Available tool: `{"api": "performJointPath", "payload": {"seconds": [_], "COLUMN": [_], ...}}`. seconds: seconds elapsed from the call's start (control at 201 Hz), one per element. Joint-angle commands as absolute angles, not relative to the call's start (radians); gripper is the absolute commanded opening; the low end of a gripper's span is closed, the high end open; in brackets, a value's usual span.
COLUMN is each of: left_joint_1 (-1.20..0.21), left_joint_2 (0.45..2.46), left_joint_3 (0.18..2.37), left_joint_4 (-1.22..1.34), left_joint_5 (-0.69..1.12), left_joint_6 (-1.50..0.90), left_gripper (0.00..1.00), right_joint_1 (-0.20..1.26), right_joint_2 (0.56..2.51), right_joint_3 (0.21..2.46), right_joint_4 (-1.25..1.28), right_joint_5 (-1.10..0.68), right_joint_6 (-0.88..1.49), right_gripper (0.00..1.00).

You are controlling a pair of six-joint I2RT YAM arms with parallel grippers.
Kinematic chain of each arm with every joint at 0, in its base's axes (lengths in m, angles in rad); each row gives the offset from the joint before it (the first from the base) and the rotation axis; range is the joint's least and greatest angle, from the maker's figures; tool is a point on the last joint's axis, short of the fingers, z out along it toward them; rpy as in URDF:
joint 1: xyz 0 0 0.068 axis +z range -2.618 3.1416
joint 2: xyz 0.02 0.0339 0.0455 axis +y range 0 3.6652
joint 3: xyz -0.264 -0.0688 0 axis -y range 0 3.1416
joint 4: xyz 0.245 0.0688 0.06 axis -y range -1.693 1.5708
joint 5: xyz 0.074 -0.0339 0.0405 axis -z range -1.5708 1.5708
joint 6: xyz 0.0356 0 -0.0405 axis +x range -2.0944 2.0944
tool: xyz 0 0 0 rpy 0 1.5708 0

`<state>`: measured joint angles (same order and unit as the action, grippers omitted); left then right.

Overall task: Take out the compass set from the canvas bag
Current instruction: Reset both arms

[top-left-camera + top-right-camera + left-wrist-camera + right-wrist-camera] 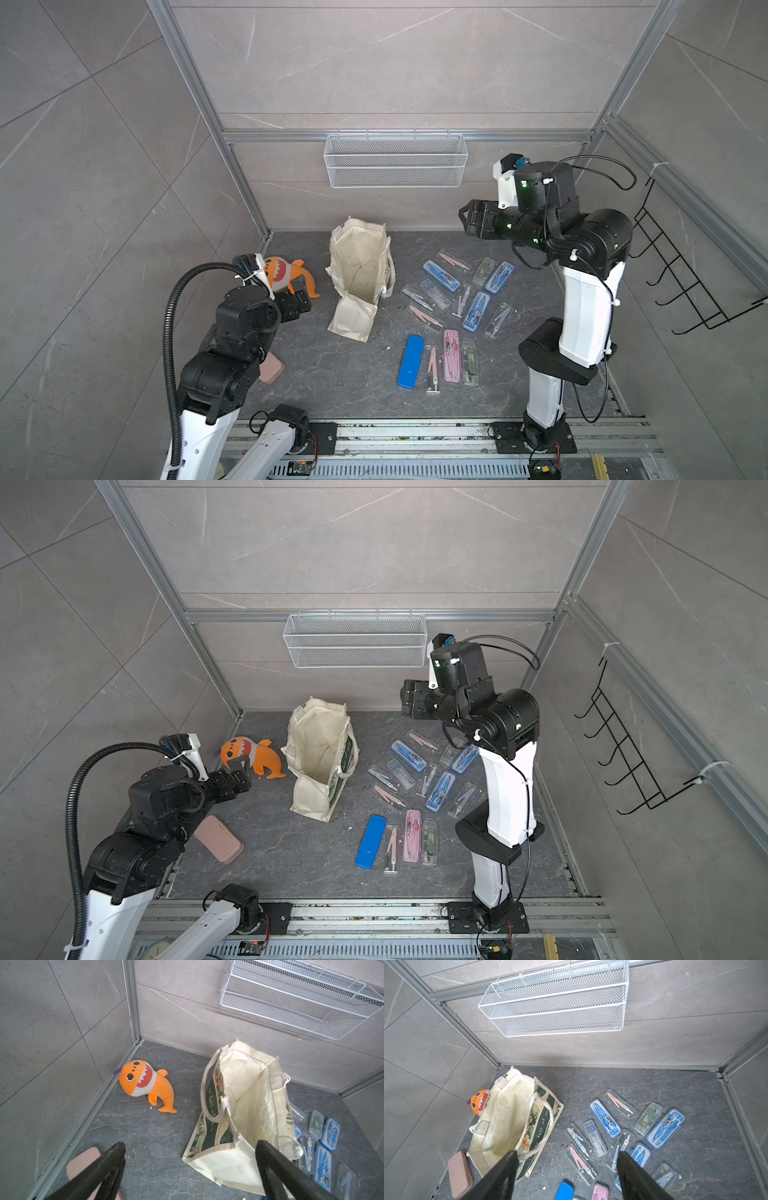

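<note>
Canvas bag (pixel 359 270) at middle of counter (pixel 332 374), mouth gaping upward. No set visible inside; bottom fold partly hidden. Compass sets (pixel 477 311) scattered on counter just beside bag, right-arm side. Left hand (pixel 190 1142) spread, empty, hovering near bag. Right hand (pixel 567 1152) spread, empty, raised high. Step, likely: final check. Next, you draw right arm back, away from bag.

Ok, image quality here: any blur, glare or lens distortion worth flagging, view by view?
In both top views: soft even light, wide-angle lens splaying the frame posts, compass cases small and soft. Left wrist view: left gripper dark and soft-edged up close, canvas bag sharp, lining bright. Right wrist view: right gripper likewise soft; cases glint mildly.
</note>
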<state>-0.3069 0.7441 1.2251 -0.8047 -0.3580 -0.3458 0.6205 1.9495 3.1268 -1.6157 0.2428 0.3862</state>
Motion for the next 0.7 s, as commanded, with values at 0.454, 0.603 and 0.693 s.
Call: {"api": "performJointPath", "payload": {"seconds": [0.454, 0.603, 0.693], "left_joint_1": [-0.302, -0.302, -0.302], "left_joint_2": [0.735, 0.700, 0.651], "left_joint_3": [1.050, 1.000, 0.937], "left_joint_4": [-0.710, -0.692, -0.650], "left_joint_5": [-0.414, -0.461, -0.508], "left_joint_6": [-0.364, -0.337, -0.316], "left_gripper": [0.99, 0.99, 0.99], "right_joint_1": [0.503, 0.504, 0.503], "right_joint_2": [1.148, 1.036, 1.004], "right_joint_3": [1.833, 1.639, 1.550], "right_joint_4": [-1.300, -1.114, -0.992], "right_joint_5": [0.274, 0.387, 0.376], "right_joint_6": [0.506, 0.545, 0.552], "right_gripper": [0.80, 0.94, 0.94]}}
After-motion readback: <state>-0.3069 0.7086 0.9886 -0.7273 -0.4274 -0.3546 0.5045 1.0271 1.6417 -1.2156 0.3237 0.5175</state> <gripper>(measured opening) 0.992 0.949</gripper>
